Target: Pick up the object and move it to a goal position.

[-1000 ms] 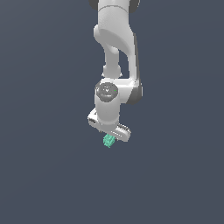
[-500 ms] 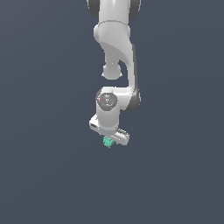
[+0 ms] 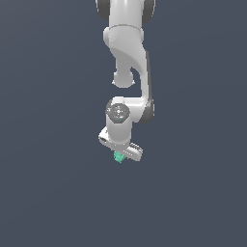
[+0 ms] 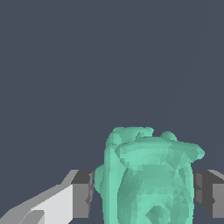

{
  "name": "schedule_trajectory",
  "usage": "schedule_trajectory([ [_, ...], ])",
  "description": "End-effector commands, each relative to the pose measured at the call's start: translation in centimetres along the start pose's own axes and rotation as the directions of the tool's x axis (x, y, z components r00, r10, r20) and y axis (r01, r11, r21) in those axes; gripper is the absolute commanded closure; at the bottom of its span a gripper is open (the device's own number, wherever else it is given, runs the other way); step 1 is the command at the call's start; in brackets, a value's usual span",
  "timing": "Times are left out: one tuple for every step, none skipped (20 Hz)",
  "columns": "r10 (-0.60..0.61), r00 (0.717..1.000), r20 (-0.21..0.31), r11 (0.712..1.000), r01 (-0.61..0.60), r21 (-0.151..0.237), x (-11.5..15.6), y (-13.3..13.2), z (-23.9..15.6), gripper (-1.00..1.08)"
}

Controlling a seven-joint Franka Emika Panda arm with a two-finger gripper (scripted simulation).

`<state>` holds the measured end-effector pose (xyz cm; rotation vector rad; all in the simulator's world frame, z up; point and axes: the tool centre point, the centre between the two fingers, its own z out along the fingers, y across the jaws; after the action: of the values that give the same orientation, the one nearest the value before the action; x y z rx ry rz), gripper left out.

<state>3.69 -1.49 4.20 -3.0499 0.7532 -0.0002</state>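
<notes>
Lower than a second ago, the arm (image 3: 126, 58) has come down to the object (image 4: 148, 175), which the pincer (image 3: 119, 155) is clamping between its dark pads (image 4: 83, 193).

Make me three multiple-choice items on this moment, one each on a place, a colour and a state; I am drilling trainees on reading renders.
1. Where is the object?
A. between the tool's fingers
B. lying far from the arm
C. on top of the arm

2. What colour is the object?
A. red
B. teal-green
C. yellow

3. How is the tool?
A. open, holding nothing
B. out of view
C. shut on the object

1 A: dark fingers flank it.
2 B: both views show teal-green.
3 C: the fingers press its sides.
</notes>
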Motion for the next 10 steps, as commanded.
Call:
schedule_trajectory([
  [0.0,1.0,0.0,1.0,0.0,0.0,0.0,0.0,0.0,1.08],
  [0.0,1.0,0.0,1.0,0.0,0.0,0.0,0.0,0.0,1.08],
  [0.0,1.0,0.0,1.0,0.0,0.0,0.0,0.0,0.0,1.08],
  [0.0,1.0,0.0,1.0,0.0,0.0,0.0,0.0,0.0,1.08],
  [0.0,1.0,0.0,1.0,0.0,0.0,0.0,0.0,0.0,1.08],
  [0.0,1.0,0.0,1.0,0.0,0.0,-0.1,-0.1,-0.1,1.08],
  [0.0,1.0,0.0,1.0,0.0,0.0,-0.2,-0.3,-0.2,1.08],
  [0.0,1.0,0.0,1.0,0.0,0.0,-0.4,-0.5,-0.4,1.08],
  [0.0,1.0,0.0,1.0,0.0,0.0,-0.6,-0.8,-0.6,1.08],
  [0.0,1.0,0.0,1.0,0.0,0.0,-0.9,-1.1,-0.8,1.08],
])
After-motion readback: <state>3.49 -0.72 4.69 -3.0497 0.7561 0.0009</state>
